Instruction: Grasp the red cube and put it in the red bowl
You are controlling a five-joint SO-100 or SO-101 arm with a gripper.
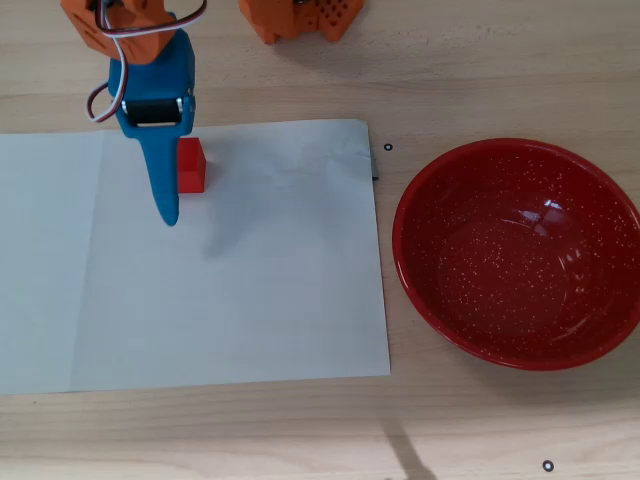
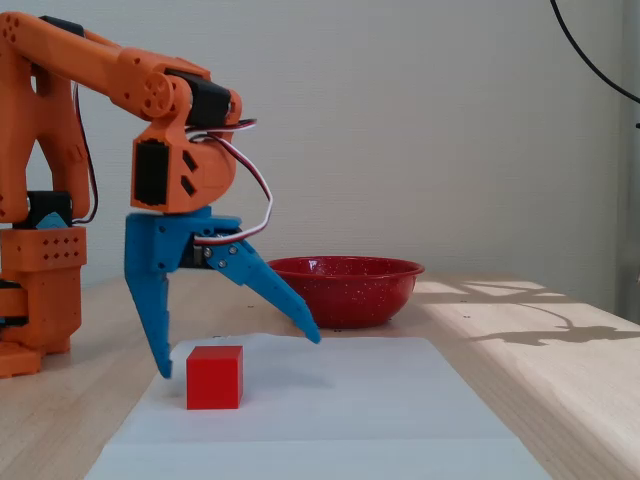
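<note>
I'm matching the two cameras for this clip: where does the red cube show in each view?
Overhead view: the cube sits in the upper left, on the white paper near its top edge, partly hidden by the blue claw.
Fixed view: the cube is low and left of centre, on the paper's near part, under the open claw.
Shared landmark: the red bowl.

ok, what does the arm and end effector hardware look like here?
Orange printed arm and base, with black servos at the joints. The end effector is blue plastic with two long, tapered, pointed fingers. A red, white and black servo cable loops beside the wrist.
</note>
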